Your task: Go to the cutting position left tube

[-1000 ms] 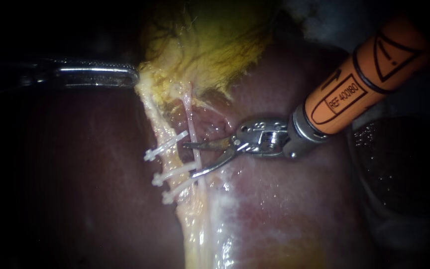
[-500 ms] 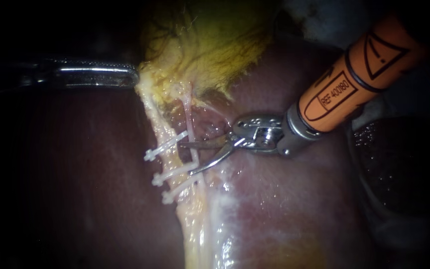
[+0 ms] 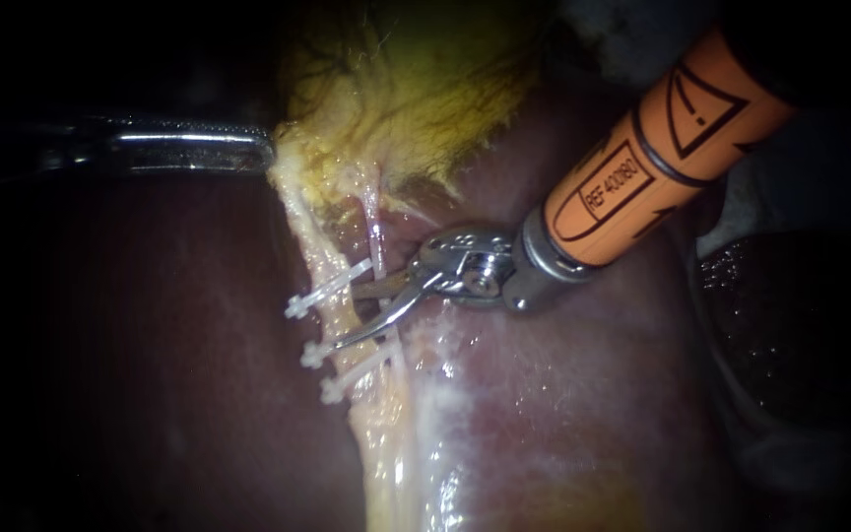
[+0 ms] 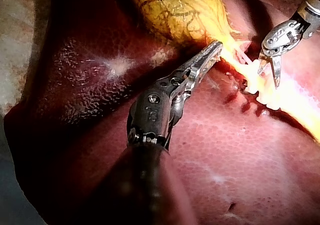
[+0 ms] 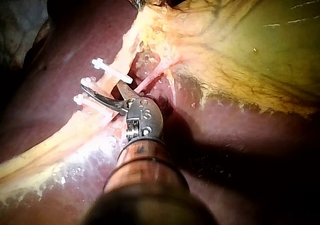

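The left tube is a pale strip running down from the yellow gallbladder, with three white clips across it. My right instrument, on an orange shaft, has its blades open astride this tube between the top clip and the middle clip. One blade passes behind the tube, the other in front. In the right wrist view the open blades sit among the clips. My left instrument is shut on the gallbladder's edge and holds it taut.
A thinner right tube runs beside the clipped one, close to the right instrument's wrist. Dark red liver lies all around. In the left wrist view the right instrument shows ahead of the left jaws.
My right instrument has moved left across the liver, and its open blades now reach over the left tube between the clips. The left instrument has held still.
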Action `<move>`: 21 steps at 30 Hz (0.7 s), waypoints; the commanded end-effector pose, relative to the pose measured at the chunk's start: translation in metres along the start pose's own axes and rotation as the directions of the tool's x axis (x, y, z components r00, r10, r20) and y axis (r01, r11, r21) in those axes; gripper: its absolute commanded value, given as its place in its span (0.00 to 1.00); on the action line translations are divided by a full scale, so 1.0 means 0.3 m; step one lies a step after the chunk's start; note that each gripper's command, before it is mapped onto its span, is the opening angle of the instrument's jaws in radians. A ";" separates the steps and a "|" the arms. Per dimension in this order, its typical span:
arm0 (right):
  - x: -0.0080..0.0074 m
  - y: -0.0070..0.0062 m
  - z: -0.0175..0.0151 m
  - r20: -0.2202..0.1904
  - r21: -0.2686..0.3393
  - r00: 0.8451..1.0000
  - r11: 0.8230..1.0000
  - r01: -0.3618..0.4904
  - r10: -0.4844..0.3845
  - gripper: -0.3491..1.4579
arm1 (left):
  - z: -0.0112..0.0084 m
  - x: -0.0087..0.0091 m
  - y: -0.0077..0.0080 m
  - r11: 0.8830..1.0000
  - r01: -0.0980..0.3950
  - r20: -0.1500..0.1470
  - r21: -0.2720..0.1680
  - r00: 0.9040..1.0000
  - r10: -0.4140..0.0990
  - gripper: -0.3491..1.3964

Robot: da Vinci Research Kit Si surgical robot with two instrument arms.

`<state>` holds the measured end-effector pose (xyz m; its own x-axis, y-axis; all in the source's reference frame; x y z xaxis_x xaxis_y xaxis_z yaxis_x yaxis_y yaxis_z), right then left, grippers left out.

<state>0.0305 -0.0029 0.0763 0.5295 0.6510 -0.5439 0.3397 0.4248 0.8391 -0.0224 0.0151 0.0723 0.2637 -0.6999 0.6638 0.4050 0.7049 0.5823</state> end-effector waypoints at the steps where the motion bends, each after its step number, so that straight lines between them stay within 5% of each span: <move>1: 0.0005 0.0000 0.001 -0.008 0.001 1.000 1.000 -0.004 0.004 0.91 | 0.0001 0.0000 0.0001 1.000 0.000 0.000 0.000 1.000 0.000 0.00; 10: 0.0045 -0.0011 0.009 -0.046 0.023 0.999 1.000 0.000 0.001 0.91 | 0.0002 0.0000 0.0001 1.000 0.000 0.000 0.000 1.000 0.000 0.00; 21: 0.0093 -0.0089 0.016 -0.092 0.114 0.996 0.993 -0.010 0.021 0.90 | 0.0002 0.0000 0.0002 1.000 0.000 0.000 0.000 1.000 0.000 0.00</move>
<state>0.0348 -0.0052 0.0724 0.4588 0.7203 -0.5203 0.4295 0.3328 0.8395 -0.0224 0.0151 0.0723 0.2640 -0.6996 0.6640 0.4044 0.7053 0.5823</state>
